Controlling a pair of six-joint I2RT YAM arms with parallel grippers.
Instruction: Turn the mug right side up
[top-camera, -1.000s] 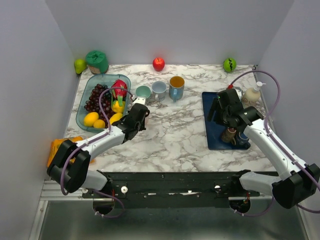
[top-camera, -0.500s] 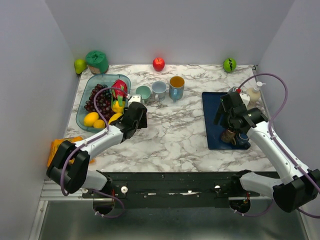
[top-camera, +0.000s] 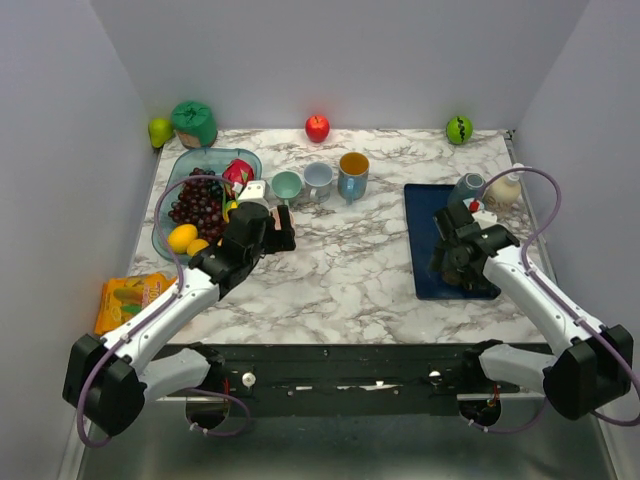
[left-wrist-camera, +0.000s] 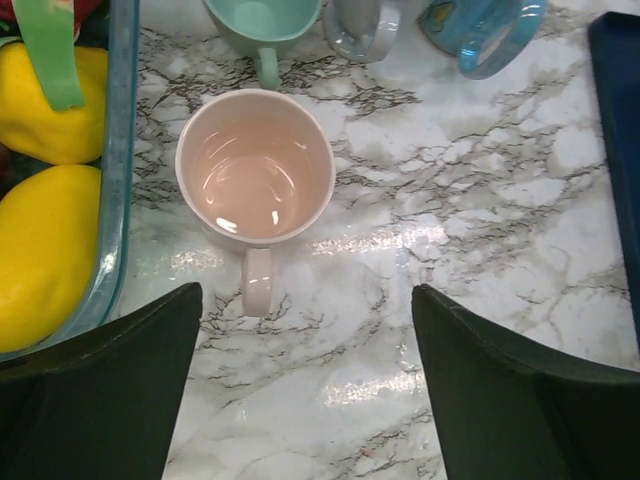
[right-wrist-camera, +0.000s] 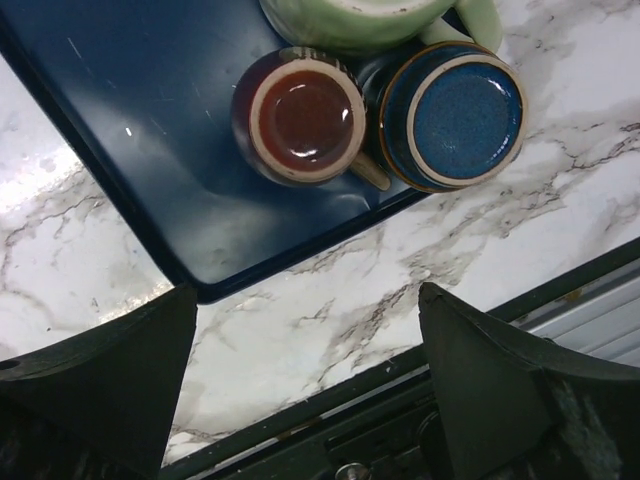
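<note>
Left pincer (left-wrist-camera: 305, 300) is released, its fingers wide apart and clear of the pink mug (left-wrist-camera: 255, 165). That mug stands mouth up on the counter (left-wrist-camera: 480, 200), just beside the fruit dish (left-wrist-camera: 118, 150); the top view barely shows it. Right pincer (right-wrist-camera: 308, 295) gapes empty above the navy tray (right-wrist-camera: 150, 130). Only its wrist view reveals a brown mug (right-wrist-camera: 305, 115) and blue mug (right-wrist-camera: 452, 115) bottoms up, side by side.
</note>
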